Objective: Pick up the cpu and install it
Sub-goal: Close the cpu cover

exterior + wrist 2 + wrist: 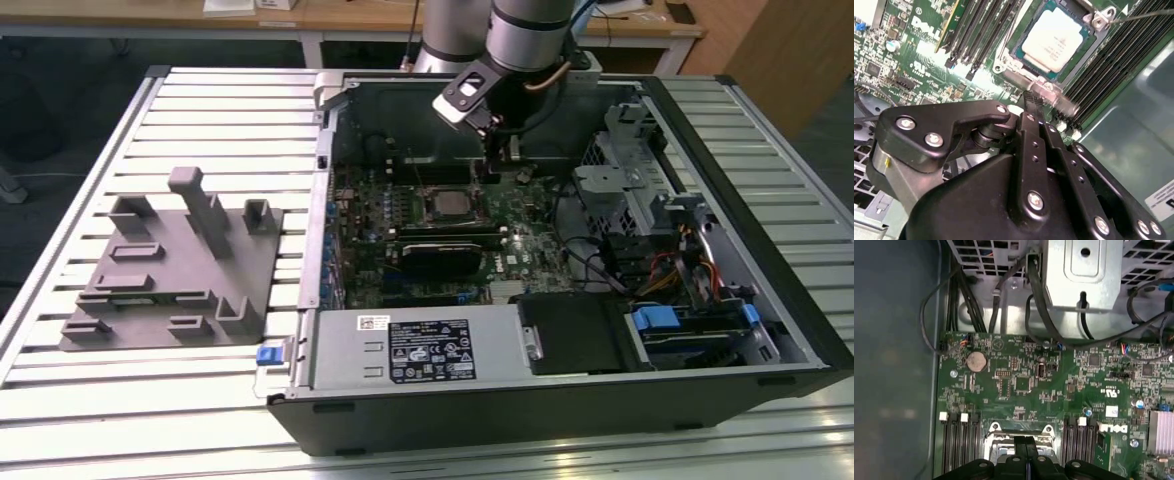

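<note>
1. An open black computer case (561, 415) lies flat on a slatted metal bench (134, 420), with a grey moulded fixture (174, 270) beside it on the exterior view's left
2. The cpu (1056, 37), a small flat square chip with a pale silvery top, sits inside the dark square socket frame (1004, 64) on the green motherboard (1054, 380)
3. The arm's black gripper (1029, 97) hangs just beside the socket, its fingers pressed together and holding nothing
4. Judged from this, picking and placing are done and the installing step is in hand; I cannot tell whether the socket clamp is locked
5. Any further move calls for small, gentle motion, keeping the fingertips off the chip's top and clear of the thin wire lever (1139, 16)
</note>
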### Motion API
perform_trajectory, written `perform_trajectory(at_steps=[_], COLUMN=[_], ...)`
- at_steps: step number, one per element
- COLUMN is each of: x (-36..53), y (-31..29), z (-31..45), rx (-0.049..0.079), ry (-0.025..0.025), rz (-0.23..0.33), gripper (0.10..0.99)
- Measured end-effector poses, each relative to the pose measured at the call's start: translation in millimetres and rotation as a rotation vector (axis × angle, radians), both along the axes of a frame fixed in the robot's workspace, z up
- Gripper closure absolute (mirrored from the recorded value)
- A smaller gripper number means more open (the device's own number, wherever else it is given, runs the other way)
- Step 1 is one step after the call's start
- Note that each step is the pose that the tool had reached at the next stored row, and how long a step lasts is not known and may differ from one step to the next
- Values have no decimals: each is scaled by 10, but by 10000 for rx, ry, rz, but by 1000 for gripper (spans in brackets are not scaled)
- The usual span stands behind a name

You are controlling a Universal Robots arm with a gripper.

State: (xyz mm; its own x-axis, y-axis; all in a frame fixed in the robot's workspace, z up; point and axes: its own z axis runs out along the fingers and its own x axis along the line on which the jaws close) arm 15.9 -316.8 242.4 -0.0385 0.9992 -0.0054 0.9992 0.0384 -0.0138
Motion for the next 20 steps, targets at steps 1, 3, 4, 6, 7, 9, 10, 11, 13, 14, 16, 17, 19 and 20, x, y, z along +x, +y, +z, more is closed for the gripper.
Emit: perform_trajectory(at_steps=[1,3,4,6,7,9,10,11,13,14,16,17,19,20], x=[-12,-48,-67,-101,-117,-161,-187,-211,-235,-247,-288,-322,-409,-447], y=[0,0,0,0,0,0,-3,-11,-25,-34,-52,-58,-62,-62], z=[-1,-2,-2,-3,-4,-7,-10,-13,-23,-29,-46,-55,-71,-78], rx=[1,0,0,0,0,-1,-1,-2,0,-2,0,2,0,1], ry=[0,0,0,0,1,1,1,1,0,0,0,0,0,0], rz=[0,1,0,0,1,0,0,0,0,1,1,1,1,1], gripper=[980,980,980,980,980,980,980,980,980,980,980,980,980,980])
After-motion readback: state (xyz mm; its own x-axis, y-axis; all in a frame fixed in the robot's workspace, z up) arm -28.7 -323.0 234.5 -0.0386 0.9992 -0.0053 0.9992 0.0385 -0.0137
